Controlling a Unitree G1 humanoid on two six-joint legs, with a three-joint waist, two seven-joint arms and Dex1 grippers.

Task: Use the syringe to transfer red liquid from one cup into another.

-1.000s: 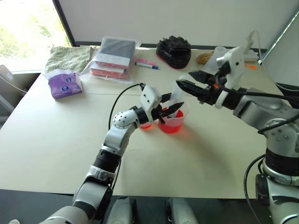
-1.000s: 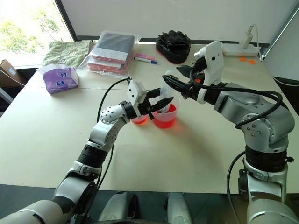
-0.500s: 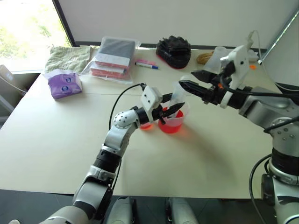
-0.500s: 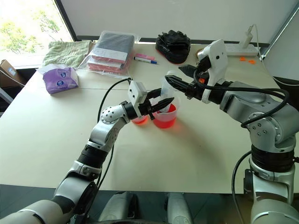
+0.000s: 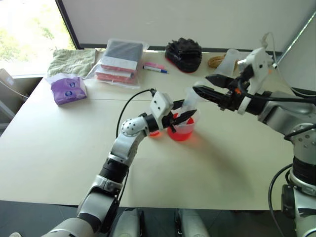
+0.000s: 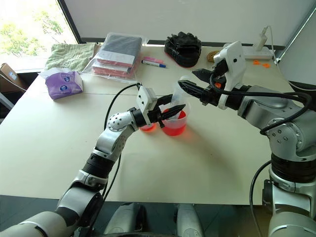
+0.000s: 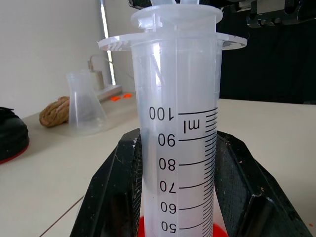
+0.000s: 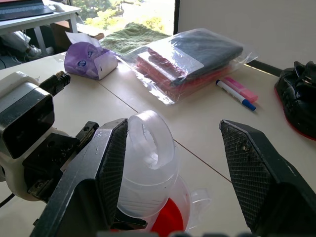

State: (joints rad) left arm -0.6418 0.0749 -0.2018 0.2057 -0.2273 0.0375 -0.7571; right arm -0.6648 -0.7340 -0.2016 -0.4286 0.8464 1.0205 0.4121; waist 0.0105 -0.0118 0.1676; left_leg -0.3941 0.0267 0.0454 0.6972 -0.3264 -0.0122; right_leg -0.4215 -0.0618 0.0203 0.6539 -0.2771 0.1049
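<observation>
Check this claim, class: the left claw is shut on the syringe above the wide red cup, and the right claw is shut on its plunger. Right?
Not quite. The right claw is open around the plunger, as the right wrist view shows. The left claw is shut on the syringe above the wide red cup.

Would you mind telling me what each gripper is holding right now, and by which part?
The left gripper clamps the syringe by its barrel, below the flange. The right gripper is open around the plunger top, holding nothing.
</observation>
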